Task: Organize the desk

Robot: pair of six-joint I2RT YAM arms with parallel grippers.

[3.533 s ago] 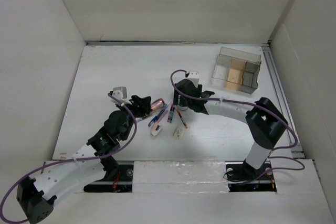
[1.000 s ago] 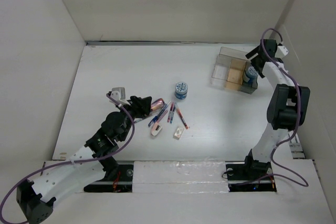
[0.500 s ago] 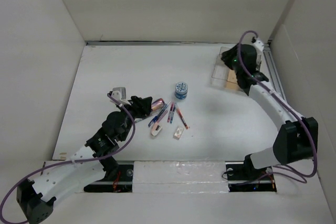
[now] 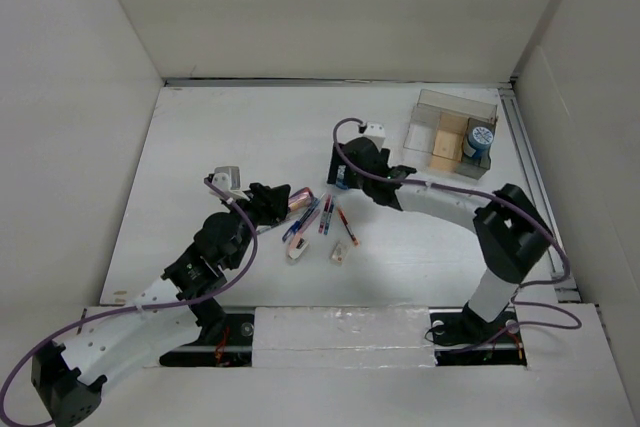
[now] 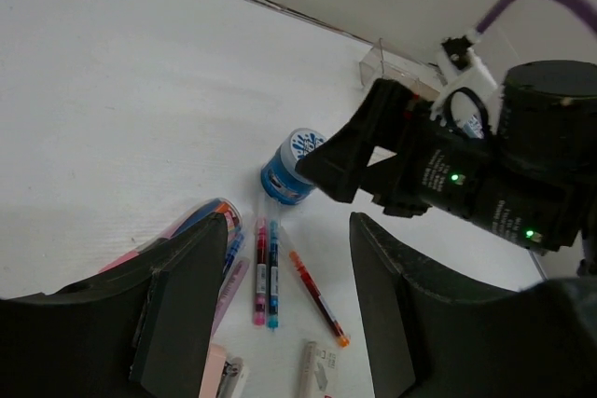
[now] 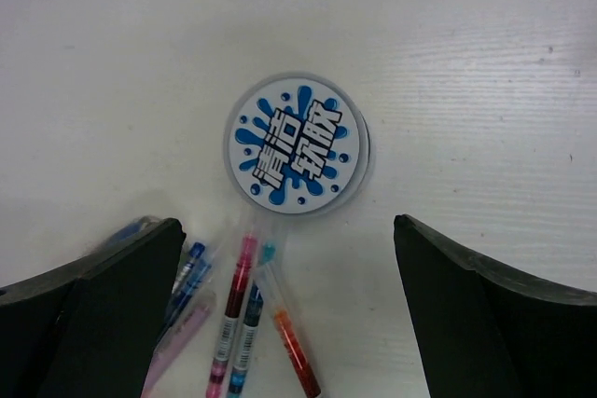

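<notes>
Right gripper (image 6: 287, 228) hovers wide open, empty, above a blue-lidded jar (image 6: 297, 144) — next, probably lower and close. Left gripper (image 5: 289, 230) half open, empty.

Light is bright, flat and diffuse from overhead: in the top view the white desk (image 4: 220, 137) sits close to blown-out, with only short soft shadows under the arms and slightly greyer walls. The left wrist view is dimmer and greyish; the left fingers (image 5: 182, 314) are soft dark blobs in the foreground, while the pens (image 5: 266, 272) are reasonably sharp. The right wrist view is crisp on the blue-printed lid (image 6: 297, 144), with surface grain readable and the right fingers (image 6: 93, 323) black and blurred in the bottom corners.
</notes>
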